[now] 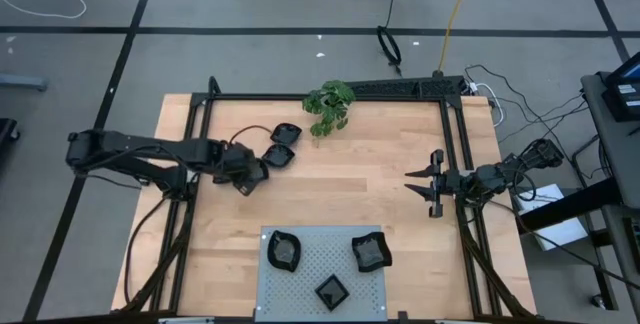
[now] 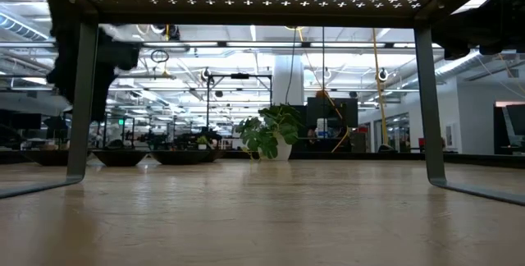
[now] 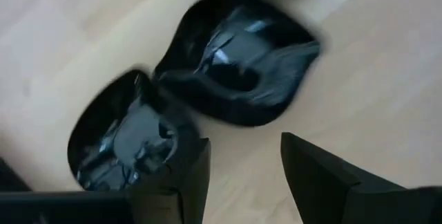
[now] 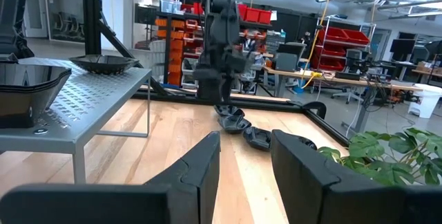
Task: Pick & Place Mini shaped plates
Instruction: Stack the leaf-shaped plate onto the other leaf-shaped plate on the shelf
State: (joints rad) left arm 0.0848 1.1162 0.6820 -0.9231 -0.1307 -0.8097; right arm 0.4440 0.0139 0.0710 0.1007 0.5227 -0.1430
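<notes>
Fingers [image 3: 314, 175] of your left gripper [image 1: 248, 172] stand parted and empty, just beside two plates [image 1: 279, 156] on the table [image 1: 380, 194]. Three more plates [image 1: 285, 252] sit on the panel [image 1: 310, 289]. Your right gripper [image 1: 425, 185] waits open, holding nothing, at the table's right edge.

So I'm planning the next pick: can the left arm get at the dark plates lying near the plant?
Probably yes. The left gripper hangs open just beside the nearest plate, with only bare wood between its fingers and that plate. The plant stands off to the side, out of the way.
</notes>
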